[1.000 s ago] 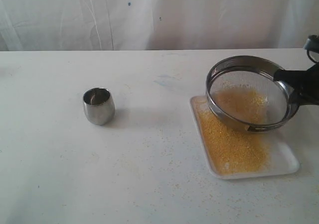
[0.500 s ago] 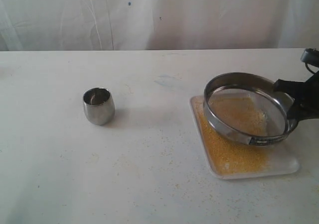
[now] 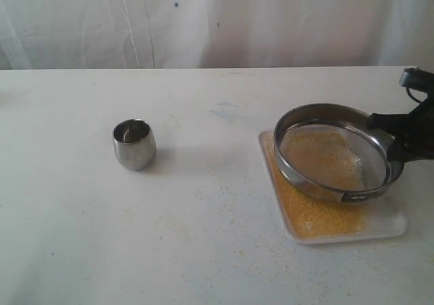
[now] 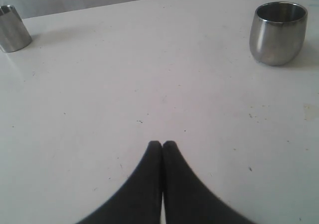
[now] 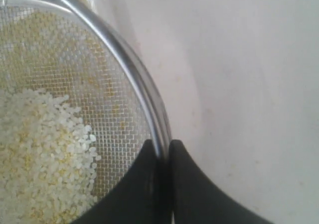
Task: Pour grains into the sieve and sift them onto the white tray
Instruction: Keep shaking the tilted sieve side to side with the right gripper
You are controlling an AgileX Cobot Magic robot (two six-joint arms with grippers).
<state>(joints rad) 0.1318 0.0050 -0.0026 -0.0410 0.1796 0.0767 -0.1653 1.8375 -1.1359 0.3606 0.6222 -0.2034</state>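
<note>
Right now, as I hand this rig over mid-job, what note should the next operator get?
Left tool: shut, empty, low over the table, with the steel cup standing upright nearby.
Right tool: shut on the rim of the sieve, held tilted over the white tray.
Done: some sifting; a yellow layer of grains covers much of the tray, and a few lie scattered on the table around it.
Left: pale coarser bits lie on the mesh with some yellow among them. It probably needs a little more sifting, then set the sieve down.
</note>
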